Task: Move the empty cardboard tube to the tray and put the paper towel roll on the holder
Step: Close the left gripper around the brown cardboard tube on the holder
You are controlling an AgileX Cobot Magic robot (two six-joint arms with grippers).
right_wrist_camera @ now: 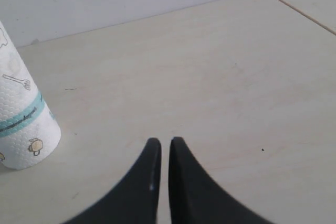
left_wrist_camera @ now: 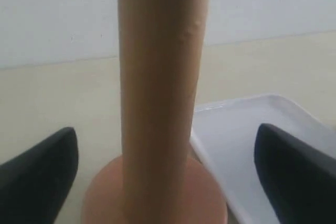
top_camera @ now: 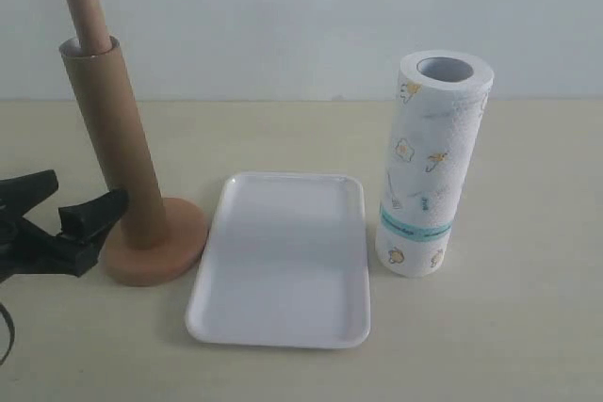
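Observation:
The brown cardboard tube (top_camera: 115, 148) stands slipped over the rod of the wooden holder (top_camera: 170, 247), whose rounded rod tip (top_camera: 85, 11) pokes out above it. My left gripper (top_camera: 68, 206) is open just left of the tube's lower part, one black finger near it. In the left wrist view the tube (left_wrist_camera: 160, 93) fills the middle, between the wide-apart fingers (left_wrist_camera: 39, 174) of the left gripper (left_wrist_camera: 165, 177), neither touching it. The white tray (top_camera: 283, 261) lies right of the holder. The printed paper towel roll (top_camera: 429, 167) stands upright right of the tray. My right gripper (right_wrist_camera: 161, 142) is shut, empty, away from the roll (right_wrist_camera: 21, 124).
A pale wall runs along the back of the beige table. In the right wrist view a seam (right_wrist_camera: 299, 6) crosses the tabletop far from the roll. The tray's edge (left_wrist_camera: 247, 129) shows right beside the holder's disc base (left_wrist_camera: 210, 192).

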